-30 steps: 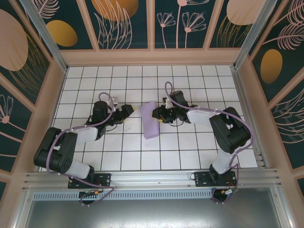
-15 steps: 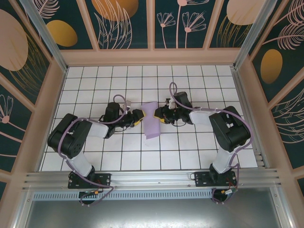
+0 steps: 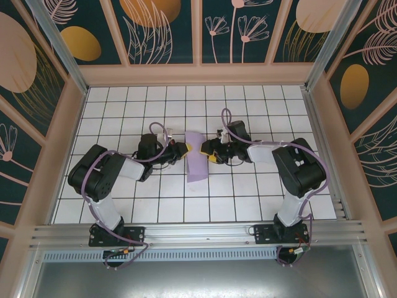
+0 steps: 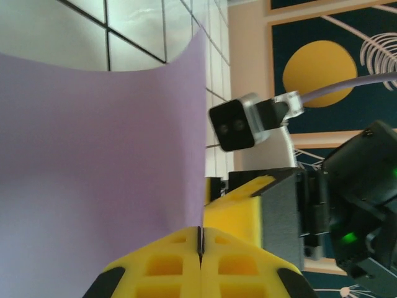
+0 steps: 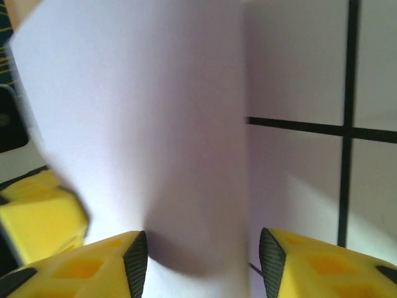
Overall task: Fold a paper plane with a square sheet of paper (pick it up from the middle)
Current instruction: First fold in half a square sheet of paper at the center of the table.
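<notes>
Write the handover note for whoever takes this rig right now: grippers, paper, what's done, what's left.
Left gripper: shut on the edge of the paper.
Right gripper: open, with the paper standing between its fingers, not pinched.
Paper: between the two grippers, doubled into a narrow strip, with one side curving up.
Done: the sheet seems to have been picked up and folded roughly in half.
Left: press the crease, then fold the nose and wings. There is no pointed plane yet.
</notes>
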{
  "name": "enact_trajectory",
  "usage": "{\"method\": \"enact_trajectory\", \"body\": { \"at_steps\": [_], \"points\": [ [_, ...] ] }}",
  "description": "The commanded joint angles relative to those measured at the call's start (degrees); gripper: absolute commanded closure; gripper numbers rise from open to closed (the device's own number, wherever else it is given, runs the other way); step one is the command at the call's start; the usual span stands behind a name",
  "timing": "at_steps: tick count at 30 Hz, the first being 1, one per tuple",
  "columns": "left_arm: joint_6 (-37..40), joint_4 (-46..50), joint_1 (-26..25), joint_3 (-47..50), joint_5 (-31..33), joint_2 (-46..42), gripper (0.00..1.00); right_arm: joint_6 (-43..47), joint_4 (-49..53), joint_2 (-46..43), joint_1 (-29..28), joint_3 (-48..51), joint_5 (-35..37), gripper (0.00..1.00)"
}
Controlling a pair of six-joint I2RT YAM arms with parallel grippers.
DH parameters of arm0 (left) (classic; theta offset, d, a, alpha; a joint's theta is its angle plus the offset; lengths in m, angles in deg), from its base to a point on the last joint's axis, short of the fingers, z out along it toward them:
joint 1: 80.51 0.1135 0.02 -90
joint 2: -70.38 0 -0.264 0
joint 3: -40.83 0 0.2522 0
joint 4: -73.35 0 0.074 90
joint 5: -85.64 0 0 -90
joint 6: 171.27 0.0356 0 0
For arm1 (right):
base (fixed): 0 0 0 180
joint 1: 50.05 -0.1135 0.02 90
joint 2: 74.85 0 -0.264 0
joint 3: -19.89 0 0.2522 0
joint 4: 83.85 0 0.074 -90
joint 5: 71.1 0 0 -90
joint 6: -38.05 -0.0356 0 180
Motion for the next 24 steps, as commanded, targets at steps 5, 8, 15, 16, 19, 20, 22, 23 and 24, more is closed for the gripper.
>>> {"method": "enact_trajectory", "body": {
  "at_steps": [5,8,15,16,19,20,22,23,24],
  "points": [
    [0.0,-3.58,-0.55,-1.36,-0.92,0.32,1.0,8.51,13.76,-7.44,0.98,-3.61,13.02,0.24],
    [1.69,0.21,-1.24,-3.23,-1.21,0.88,1.0,8.63,13.45,-9.18,1.76,-2.55,14.21,0.22],
    [10.32,18.12,-1.61,-6.15,4.72,-0.41,1.0,10.25,12.68,-6.65,1.33,-2.93,9.65,0.22],
    [12.17,21.6,-1.61,-6.79,6.15,-0.83,1.0,10.52,12.83,-6.15,1.04,-3.27,9.44,0.23],
    [16.93,30.1,-1.62,-8.86,9.61,-1.83,1.0,11.24,13.31,-4.56,-0.1,-4.79,8.69,0.23],
    [18.12,31.96,-1.57,-9.36,10.37,-2.17,1.0,11.4,13.42,-4.05,-0.45,-5.24,8.54,0.24],
    [19.74,35.02,-1.62,-10.19,11.83,-2.43,1.0,11.64,13.95,-2.75,-1.22,-6.18,8.35,0.24],
    [20.37,36.3,-1.62,-10.67,12.2,-2.39,1.0,11.84,14.26,-2.09,-1.71,-6.77,8.27,0.25],
    [21.19,37.63,-1.61,-11.12,12.65,-2.39,1.0,11.98,14.54,-1.47,-2.18,-7.32,8.32,0.26]
  ]
}}
